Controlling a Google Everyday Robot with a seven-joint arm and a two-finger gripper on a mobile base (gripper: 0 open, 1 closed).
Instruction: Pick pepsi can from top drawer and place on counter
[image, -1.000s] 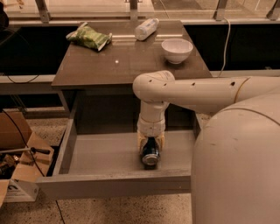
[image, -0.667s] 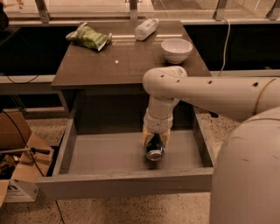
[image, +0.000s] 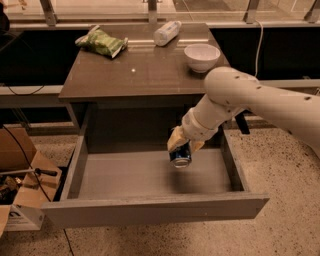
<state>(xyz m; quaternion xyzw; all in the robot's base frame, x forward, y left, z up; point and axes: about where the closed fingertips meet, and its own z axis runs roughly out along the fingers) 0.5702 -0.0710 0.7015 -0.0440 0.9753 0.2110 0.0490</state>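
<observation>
Gripper (image: 184, 145) clamped on the can (image: 180, 156), held in the air over the open drawer (image: 150, 209).

The fingers pinch the can's upper part. It hangs just below them, its long axis steeply tilted, silver end down and toward the drawer front. It is below and just ahead of the table's front edge, nearer the right front corner, clear of the drawer floor. The counter (image: 142, 77) lies above and behind it, so the move probably goes up, then back over that edge. The can is blue with pale marks.
</observation>
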